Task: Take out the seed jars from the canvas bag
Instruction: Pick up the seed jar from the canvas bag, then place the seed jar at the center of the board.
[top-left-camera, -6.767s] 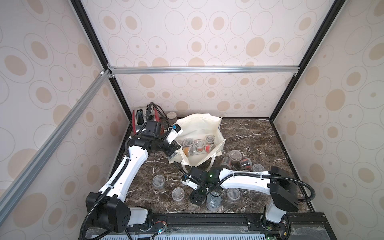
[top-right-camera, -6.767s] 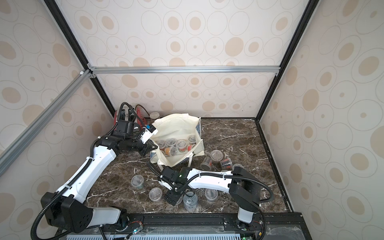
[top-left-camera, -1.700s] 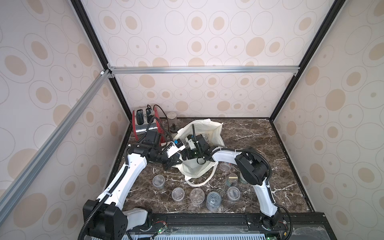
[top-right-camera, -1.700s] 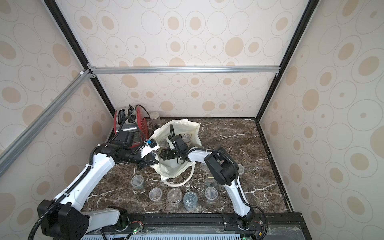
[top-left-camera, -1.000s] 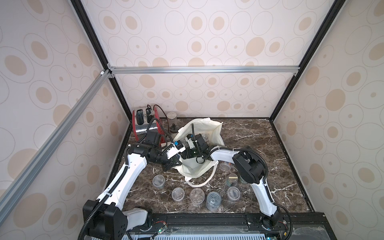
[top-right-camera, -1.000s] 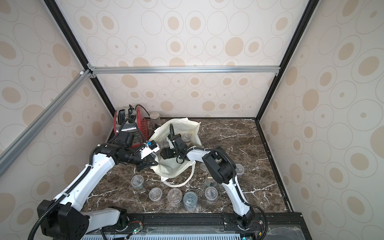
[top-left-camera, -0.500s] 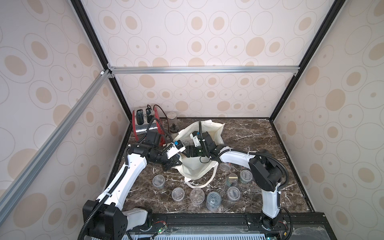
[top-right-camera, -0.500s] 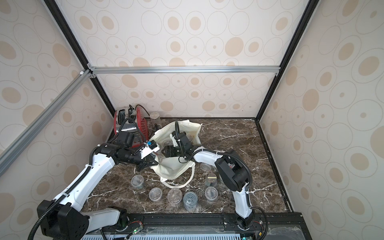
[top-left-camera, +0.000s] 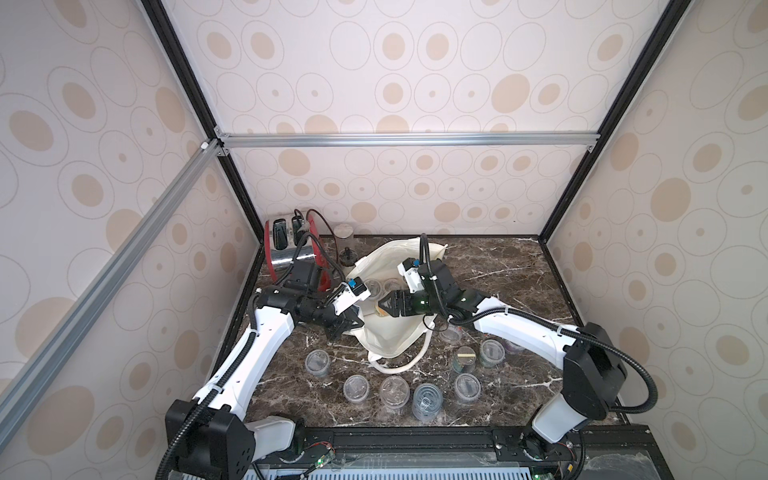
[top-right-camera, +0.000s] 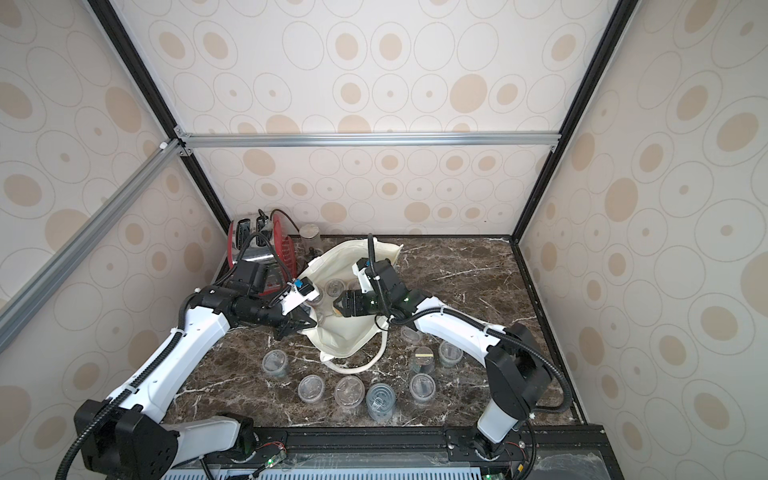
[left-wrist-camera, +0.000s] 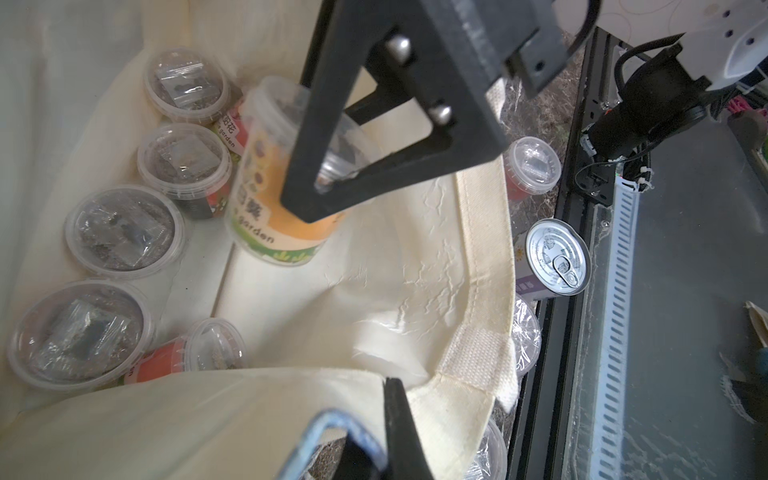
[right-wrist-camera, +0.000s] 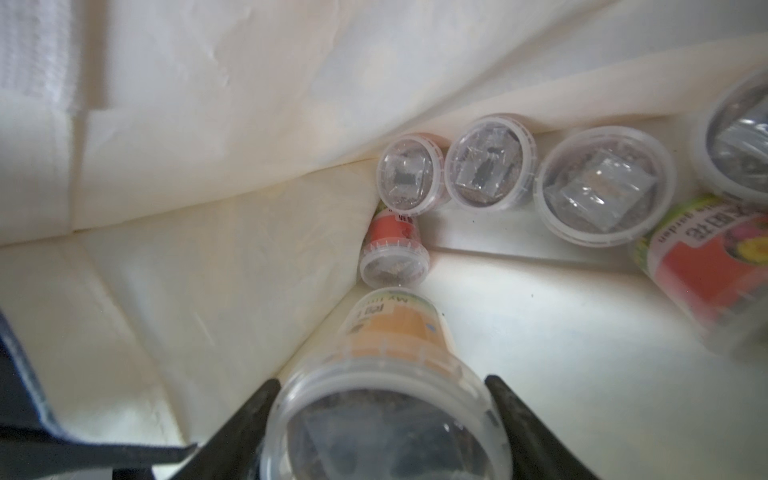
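Orange-labelled clear plastic seed jar (left-wrist-camera: 270, 199) sits tilted inside the mouth of the cream canvas tote bag (top-left-camera: 395, 345). The right gripper (top-left-camera: 384, 311) has its black fingers (right-wrist-camera: 523, 424) pressed against both sides of the jar just below the lid. This is a grip, where a second ago the jaws stood wider around the jar. Whether the jar base has left the bag floor cannot be told. Several more lidded clear seed jars (left-wrist-camera: 124, 228), some with red labels, remain along the inner wall of the bag. The left gripper (top-left-camera: 341, 327) is pinched closed on the near rim of the bag and has kept the mouth propped open throughout. Outside, on the dark marble tabletop (top-left-camera: 519, 266), unloaded jars (top-left-camera: 356, 388) stand in a front row beside a silver pull-tab can (top-left-camera: 428, 401). That row has gained one jar since the right gripper was down there several seconds back. Judgement: the pick is made and lifting the jar clear of the fabric is the step in hand. With several jars left inside, the task is well under way but not near its end.
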